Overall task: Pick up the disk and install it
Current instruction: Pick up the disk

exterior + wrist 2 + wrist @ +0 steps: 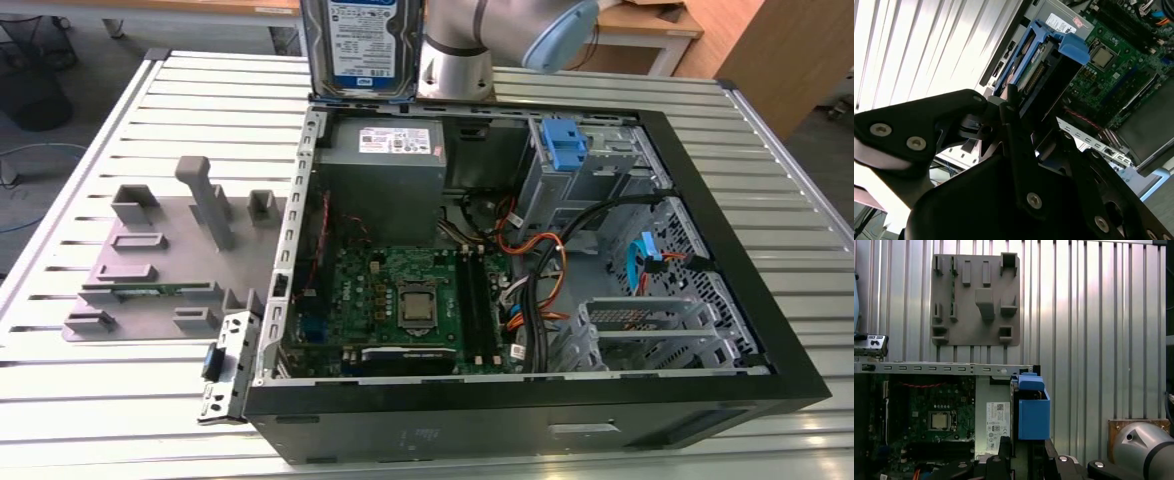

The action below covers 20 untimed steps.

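Exterior view shows the disk [363,45] held upright, label toward the camera, above the edge of the open computer case [534,420], just over the grey power supply [384,150] in that case's corner. In the second wrist view the gripper [1026,117] has its jaws clenched on the disk, its blue carrier bracket [1074,50] pointing toward the case. A grey fixture plate [160,260] lies beside the case on the slatted table [80,420].
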Each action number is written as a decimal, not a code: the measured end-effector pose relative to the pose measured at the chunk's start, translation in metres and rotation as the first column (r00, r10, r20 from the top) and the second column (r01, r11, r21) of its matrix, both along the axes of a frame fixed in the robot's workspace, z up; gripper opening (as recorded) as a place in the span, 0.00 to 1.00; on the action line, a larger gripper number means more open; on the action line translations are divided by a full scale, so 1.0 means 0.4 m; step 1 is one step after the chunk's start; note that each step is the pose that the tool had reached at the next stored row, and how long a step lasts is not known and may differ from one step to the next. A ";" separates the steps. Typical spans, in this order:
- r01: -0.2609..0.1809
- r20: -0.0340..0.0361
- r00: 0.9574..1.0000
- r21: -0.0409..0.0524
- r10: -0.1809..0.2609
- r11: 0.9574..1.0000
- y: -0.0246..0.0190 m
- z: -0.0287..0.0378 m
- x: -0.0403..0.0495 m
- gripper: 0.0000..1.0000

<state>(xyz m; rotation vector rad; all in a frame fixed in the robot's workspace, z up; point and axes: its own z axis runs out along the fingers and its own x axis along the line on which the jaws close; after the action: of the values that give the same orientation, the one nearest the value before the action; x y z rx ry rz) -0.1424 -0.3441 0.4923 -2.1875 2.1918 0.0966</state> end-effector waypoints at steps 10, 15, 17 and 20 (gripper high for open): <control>0.000 0.000 1.000 0.000 0.000 1.000 0.000 0.000 0.040 0.35; 0.000 0.000 1.000 0.000 0.000 1.000 0.000 0.000 0.060 0.35; 0.000 0.000 1.000 0.000 0.000 1.000 0.000 0.000 0.069 0.35; 0.000 0.000 1.000 0.000 0.000 1.000 0.000 0.000 0.081 0.35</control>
<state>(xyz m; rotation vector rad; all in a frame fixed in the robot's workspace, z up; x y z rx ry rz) -0.1098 -0.3441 0.4923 -2.1875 2.1919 0.0966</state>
